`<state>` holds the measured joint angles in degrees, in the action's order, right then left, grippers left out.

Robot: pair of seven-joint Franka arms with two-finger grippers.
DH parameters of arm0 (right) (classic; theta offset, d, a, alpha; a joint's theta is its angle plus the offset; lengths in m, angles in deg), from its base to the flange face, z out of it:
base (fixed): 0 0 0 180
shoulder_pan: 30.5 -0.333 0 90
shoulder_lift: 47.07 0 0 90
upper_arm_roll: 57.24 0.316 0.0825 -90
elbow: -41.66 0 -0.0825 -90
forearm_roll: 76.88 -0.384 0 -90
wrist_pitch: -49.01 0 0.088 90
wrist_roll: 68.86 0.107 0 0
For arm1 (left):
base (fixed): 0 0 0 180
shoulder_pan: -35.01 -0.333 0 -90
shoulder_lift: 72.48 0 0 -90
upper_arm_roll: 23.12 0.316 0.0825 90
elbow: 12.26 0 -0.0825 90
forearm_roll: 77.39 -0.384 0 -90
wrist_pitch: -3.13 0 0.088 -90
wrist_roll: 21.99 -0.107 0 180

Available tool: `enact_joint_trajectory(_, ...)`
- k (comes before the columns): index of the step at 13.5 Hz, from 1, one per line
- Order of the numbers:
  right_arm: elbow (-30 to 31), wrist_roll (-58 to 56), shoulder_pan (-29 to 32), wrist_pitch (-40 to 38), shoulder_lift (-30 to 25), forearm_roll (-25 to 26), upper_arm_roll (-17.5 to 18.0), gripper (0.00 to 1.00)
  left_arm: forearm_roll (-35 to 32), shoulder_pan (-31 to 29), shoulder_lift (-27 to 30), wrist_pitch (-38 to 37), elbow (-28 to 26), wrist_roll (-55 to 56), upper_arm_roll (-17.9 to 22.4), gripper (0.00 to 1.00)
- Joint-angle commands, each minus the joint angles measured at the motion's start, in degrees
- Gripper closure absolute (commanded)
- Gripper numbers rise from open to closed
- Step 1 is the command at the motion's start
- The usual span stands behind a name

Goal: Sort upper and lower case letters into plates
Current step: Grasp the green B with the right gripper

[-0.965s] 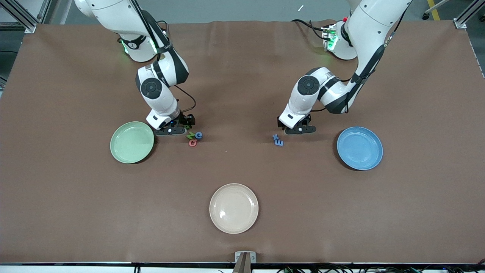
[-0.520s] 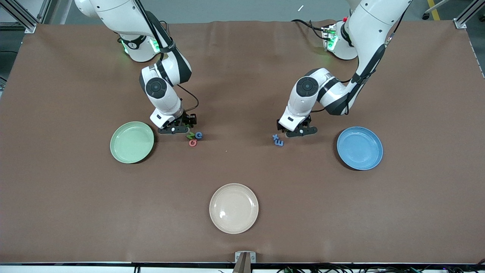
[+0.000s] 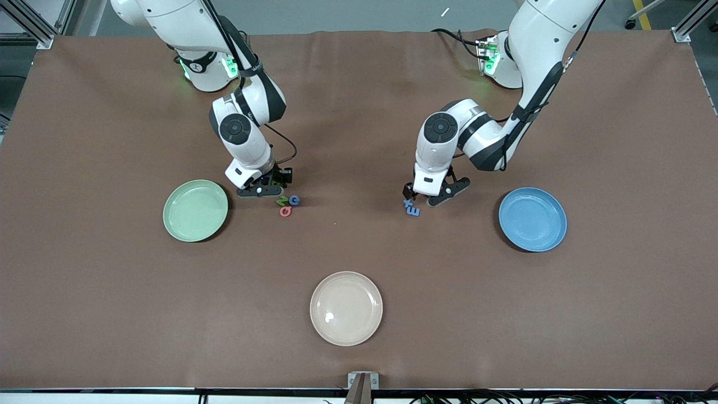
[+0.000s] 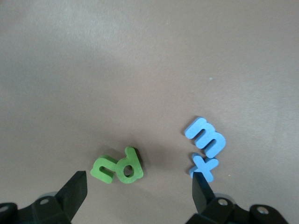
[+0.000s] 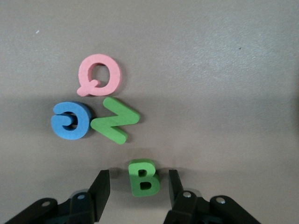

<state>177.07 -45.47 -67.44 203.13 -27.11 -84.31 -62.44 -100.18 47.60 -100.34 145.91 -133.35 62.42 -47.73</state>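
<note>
Right gripper is down at the brown table, fingers apart either side of a green B, not touching it from what the wrist view shows. That same view gives a green Z, a blue G and a pink Q clustered just past the B; from the front the B is hidden under the gripper, and only the other three letters show, near the green plate on its centre-table side.

Left gripper sits low too, fingers spread wide with nothing between them. Its wrist camera catches a green n and green d touching, plus a blue x and blue m. The front view shows only the blue pair, well off from the blue plate. The beige plate lies nearest the camera, between the two.
</note>
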Motion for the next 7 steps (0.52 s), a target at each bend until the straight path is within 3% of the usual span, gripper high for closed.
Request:
enact_joint_trajectory(1,0.2,1.1,-0.8,0.0,0.2,-0.2,-0.4,0.45,-0.6,0.0,-1.7,-0.6,0.9,2.6,0.0,0.01)
enact_joint_trajectory(3,0.2,1.1,-0.8,0.0,0.3,-0.2,-0.4,0.5,-0.6,-0.3,-2.0,-0.5,0.9,4.4,0.0,0.11)
enact_joint_trajectory(7,0.2,1.0,-0.8,-0.2,0.4,-0.2,-0.5,0.62,-0.6,-0.3,-2.1,-0.6,1.2,4.8,0.0,0.44)
